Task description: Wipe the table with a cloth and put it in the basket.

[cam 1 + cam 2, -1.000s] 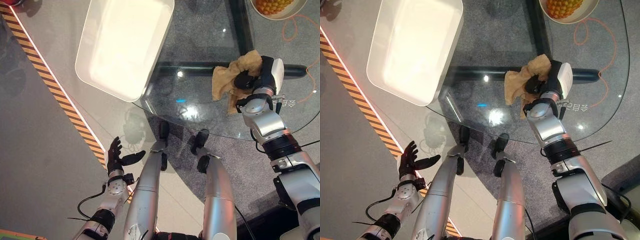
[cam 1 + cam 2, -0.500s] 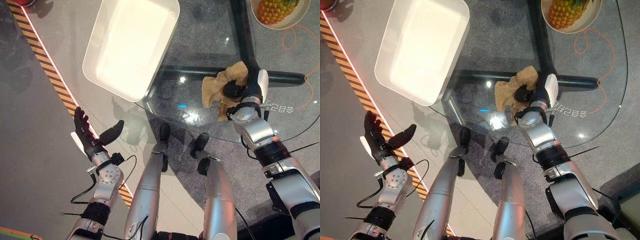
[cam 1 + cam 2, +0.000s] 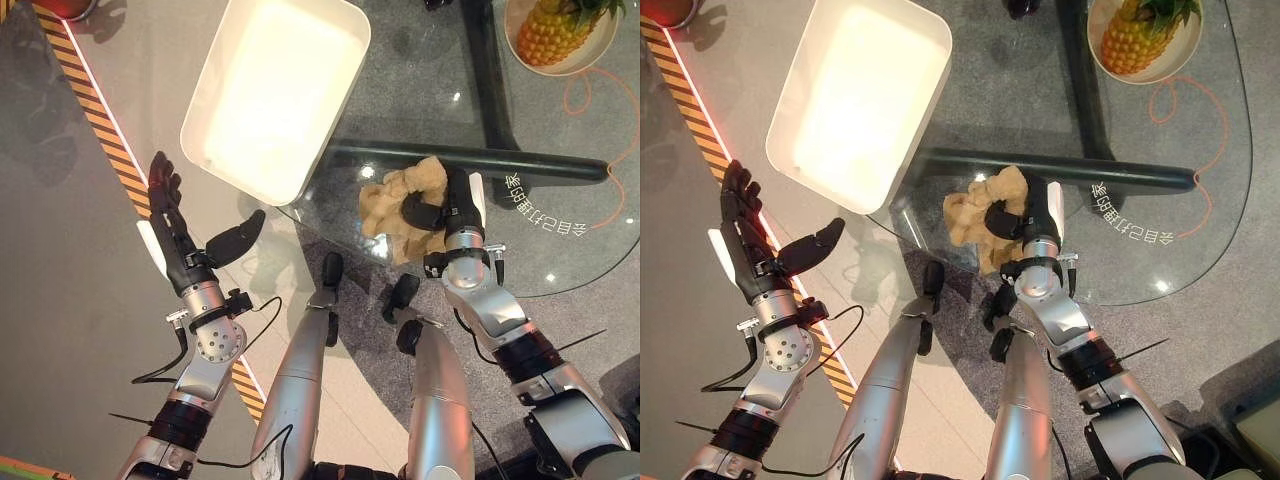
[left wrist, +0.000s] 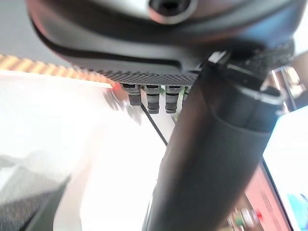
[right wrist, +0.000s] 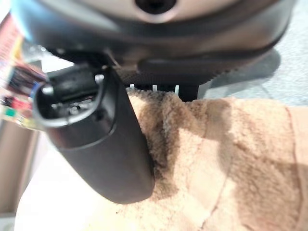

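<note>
White lettering (image 3: 546, 207) was printed on the glass table (image 3: 560, 150) just right of the right hand; it lay slantwise across the centre-right of the left eye view.

The right hand (image 3: 452, 205) sat near the middle of that view, thumb and fingers curled round a bunched tan cloth (image 3: 392, 208) that was held just above the glass close to the table's near edge. In the right wrist view the thumb (image 5: 98, 139) pressed into the terry fabric (image 5: 231, 159). The right forearm rose from the lower right, with the hand pointing toward the upper left.

The left hand (image 3: 185, 240) stood at the left of the frame, over the grey floor and clear of the table, fingers straight and together, thumb spread out to the right, holding nothing. Its forearm climbed from the bottom left.

The white basket (image 3: 215, 110), a shallow rectangular tub, occupied the upper centre-left, overhanging the table's edge, apart from the cloth. A bowl with a pineapple (image 3: 555, 35) sat at the upper right. A striped floor tape (image 3: 95, 125) ran diagonally down the left.
</note>
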{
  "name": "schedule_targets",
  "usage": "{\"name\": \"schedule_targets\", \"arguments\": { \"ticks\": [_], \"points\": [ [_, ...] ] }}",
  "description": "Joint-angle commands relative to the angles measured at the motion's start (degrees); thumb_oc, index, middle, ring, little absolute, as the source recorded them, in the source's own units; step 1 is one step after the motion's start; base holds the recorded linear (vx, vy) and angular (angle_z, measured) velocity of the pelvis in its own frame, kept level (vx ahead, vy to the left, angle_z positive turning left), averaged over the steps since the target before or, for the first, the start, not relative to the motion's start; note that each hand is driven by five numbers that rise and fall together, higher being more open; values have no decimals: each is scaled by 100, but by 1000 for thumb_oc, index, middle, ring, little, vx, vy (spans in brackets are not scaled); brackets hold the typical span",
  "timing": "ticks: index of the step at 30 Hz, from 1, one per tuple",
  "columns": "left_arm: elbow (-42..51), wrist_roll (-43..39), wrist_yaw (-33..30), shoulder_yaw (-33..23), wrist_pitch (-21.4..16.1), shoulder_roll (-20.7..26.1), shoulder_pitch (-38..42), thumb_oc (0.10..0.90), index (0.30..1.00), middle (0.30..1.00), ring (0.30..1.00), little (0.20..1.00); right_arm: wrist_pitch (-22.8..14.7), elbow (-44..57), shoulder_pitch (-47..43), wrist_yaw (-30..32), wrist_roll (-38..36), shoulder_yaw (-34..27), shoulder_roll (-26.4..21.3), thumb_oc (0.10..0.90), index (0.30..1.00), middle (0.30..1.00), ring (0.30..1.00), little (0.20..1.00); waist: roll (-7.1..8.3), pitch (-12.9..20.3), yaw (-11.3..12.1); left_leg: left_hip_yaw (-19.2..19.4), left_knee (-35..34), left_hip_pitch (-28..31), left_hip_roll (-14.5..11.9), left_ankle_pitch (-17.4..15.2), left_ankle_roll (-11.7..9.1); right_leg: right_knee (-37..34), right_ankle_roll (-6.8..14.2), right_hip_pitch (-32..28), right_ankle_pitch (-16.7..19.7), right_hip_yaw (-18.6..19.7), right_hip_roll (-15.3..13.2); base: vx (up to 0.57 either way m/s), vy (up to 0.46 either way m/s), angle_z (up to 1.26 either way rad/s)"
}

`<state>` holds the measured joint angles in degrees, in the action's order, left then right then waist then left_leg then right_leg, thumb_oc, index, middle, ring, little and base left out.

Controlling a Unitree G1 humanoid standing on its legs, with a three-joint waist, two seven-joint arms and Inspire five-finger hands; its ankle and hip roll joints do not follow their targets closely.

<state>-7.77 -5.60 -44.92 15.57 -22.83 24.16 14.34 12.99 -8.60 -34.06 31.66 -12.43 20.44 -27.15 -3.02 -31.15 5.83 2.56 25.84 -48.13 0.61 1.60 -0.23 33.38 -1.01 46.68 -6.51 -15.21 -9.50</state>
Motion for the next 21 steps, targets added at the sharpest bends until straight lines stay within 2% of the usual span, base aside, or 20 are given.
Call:
{"name": "schedule_targets", "arguments": {
  "ticks": [1,6,10,11,14,21],
  "points": [
    [942,351,173,-48,-203,198,-257,800,900,900,900,900,-1050,1430,-36,-32,167,-358,-145,100,300,300,300,200,25,136,-65,407,-164,566,209,-617,362,-340,261,-189,262,225,342,-10,-21,-4],
    [920,494,504,227,-173,239,-125,800,900,900,900,900,-1624,1835,164,-594,-348,-395,-109,100,300,300,300,200,86,136,-182,475,-191,808,200,-653,370,-423,275,-429,255,280,385,-2,-26,-4],
    [834,653,603,371,-238,323,-19,800,900,900,900,900,-1773,2083,238,-1020,-808,-348,-93,100,300,300,300,200,112,136,-247,509,-171,944,196,-676,364,-455,274,-561,249,331,409,1,-18,-10],
    [834,653,603,372,-238,323,-19,800,900,900,900,900,-1773,2083,238,-1020,-808,-348,-93,100,300,300,300,200,112,136,-247,510,-172,944,196,-676,364,-456,274,-562,249,331,409,-1,-7,-11],
    [810,1034,593,509,-450,432,137,800,900,900,900,900,-1727,2267,313,-1601,-1266,-193,-96,100,300,300,300,200,119,136,-318,539,-160,1034,197,-682,354,-473,259,-636,236,391,438,0,-1,-1],
    [887,1440,414,665,-513,599,523,800,900,900,900,900,-1598,2439,429,-2332,-1947,287,1,100,300,300,300,200,176,136,-385,573,-134,1057,193,-661,354,-472,246,-640,260,452,479,-3,-5,0]
  ]
}}
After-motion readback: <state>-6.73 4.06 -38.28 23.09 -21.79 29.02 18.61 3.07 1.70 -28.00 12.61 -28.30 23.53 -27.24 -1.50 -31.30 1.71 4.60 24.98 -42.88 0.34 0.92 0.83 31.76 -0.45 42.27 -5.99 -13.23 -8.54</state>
